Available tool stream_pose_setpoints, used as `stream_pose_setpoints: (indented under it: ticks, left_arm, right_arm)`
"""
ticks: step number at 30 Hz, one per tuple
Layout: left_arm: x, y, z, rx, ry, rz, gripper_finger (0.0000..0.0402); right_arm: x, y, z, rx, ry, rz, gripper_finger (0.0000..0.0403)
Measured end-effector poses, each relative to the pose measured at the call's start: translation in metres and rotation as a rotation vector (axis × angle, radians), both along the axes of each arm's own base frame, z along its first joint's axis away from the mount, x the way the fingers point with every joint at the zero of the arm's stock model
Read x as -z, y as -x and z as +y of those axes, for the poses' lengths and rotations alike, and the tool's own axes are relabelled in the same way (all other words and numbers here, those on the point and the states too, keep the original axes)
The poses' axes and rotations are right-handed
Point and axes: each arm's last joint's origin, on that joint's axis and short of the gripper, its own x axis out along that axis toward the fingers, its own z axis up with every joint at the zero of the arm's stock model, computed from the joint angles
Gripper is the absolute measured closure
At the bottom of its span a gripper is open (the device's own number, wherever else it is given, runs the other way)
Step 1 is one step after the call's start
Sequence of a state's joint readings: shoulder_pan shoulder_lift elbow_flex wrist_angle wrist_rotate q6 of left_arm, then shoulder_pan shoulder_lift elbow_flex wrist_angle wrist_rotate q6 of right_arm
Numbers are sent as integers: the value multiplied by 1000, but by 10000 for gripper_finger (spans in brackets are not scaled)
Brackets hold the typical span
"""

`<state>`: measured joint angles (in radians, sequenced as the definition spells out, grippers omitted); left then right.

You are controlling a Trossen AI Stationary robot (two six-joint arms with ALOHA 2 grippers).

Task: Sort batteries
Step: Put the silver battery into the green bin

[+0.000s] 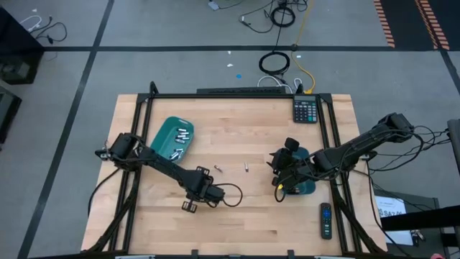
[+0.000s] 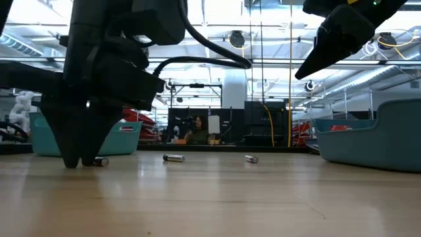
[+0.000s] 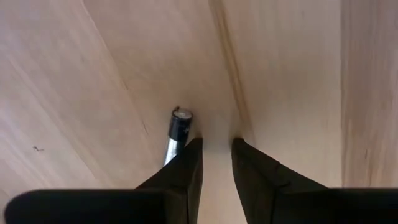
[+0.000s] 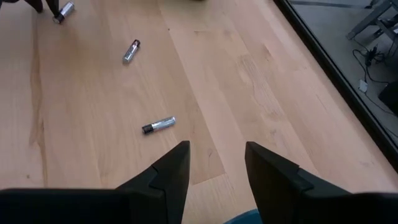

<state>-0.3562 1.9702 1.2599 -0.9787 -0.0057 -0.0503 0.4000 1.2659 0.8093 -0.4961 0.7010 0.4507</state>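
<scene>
The left gripper (image 3: 216,149) stands on the table (image 1: 237,216) with jaws slightly apart and empty; one battery (image 3: 176,127) lies just beside one finger, outside the gap. Closing now may push it away. The right gripper (image 4: 216,158) hovers open, holding nothing.

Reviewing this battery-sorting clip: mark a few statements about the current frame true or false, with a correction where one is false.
1. The left pincer is clamped on a battery. False: the battery lies on the wood beside one finger, and nothing is between the fingers.
2. The left teal tray already holds several batteries. True.
3. The right pincer hangs open with nothing in it. True.
4. The calculator sits inside the right teal tray. False: it lies at the table's far edge, apart from the tray.
5. Loose batteries lie on the wood between the arms. True.
</scene>
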Motion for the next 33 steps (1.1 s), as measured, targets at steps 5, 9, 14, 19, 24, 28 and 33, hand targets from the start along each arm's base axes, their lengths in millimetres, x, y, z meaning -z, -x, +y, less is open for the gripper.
stream_pose_setpoints:
  ticks: [5, 9, 14, 19, 24, 28, 33]
  left_arm:
    - [-2, -3, -1, -1, 4, -8, 307]
    - [-9, -7, -3, 4, 3, -2, 307]
    - [-18, -8, -5, 12, -20, 2, 307]
    - [-18, -5, -5, 24, -58, 26, 307]
    - [-19, -4, -1, 42, -180, 2, 307]
    - [-15, -7, 6, 48, -178, -13, 307]
    - [-5, -12, 19, 52, -132, -45, 307]
  right_arm:
    - [0, 0, 0, -4, 5, 3, 257]
    - [0, 0, 0, -4, 5, 3, 257]
    - [0, 0, 0, -5, 5, 3, 257]
    - [0, 0, 0, -4, 5, 3, 257]
    - [0, -1, 0, -6, 4, -4, 257]
    - [-1, -1, 0, -6, 3, -7, 257]
    - [-1, -1, 0, -6, 2, -9, 257]
